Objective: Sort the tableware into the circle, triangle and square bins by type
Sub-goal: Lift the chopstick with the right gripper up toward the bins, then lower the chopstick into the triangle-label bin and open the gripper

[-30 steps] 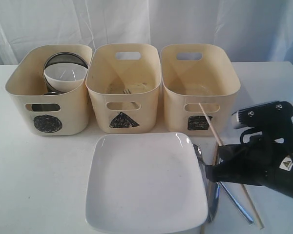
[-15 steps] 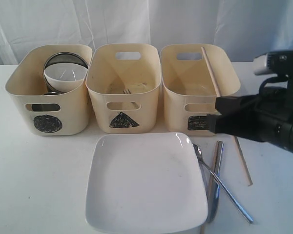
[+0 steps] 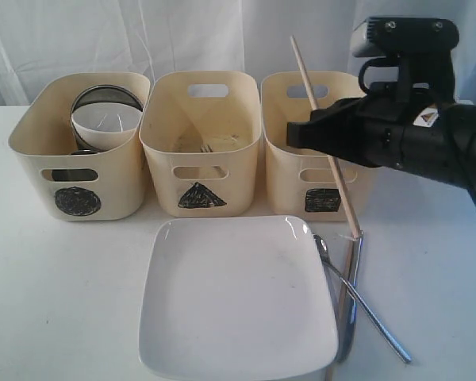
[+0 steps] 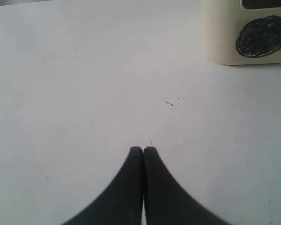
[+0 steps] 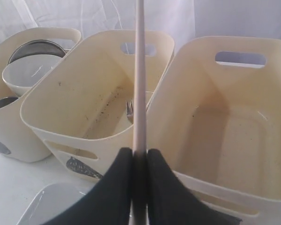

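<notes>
Bins [image 3: 200,79] are marked with a scribbled circle [image 3: 77,202], triangle [image 3: 201,196], square [image 3: 324,200]. A chopstick [image 3: 303,67] is clamped in the right pincer [image 3: 297,135]; the left pincer [image 4: 143,150] is closed, empty, over bare desk [image 4: 84,93].

Wooden chopstick [image 3: 343,194], tilted, pinched in the right hand [image 3: 290,135] by the square-marked bin [image 3: 285,186]. Triangle bin [image 3: 163,182] and bowl-filled circle bin [image 3: 32,175] stand to the hand's left; white plate [image 3: 238,302] and steel cutlery [image 3: 373,313] lie below it.
</notes>
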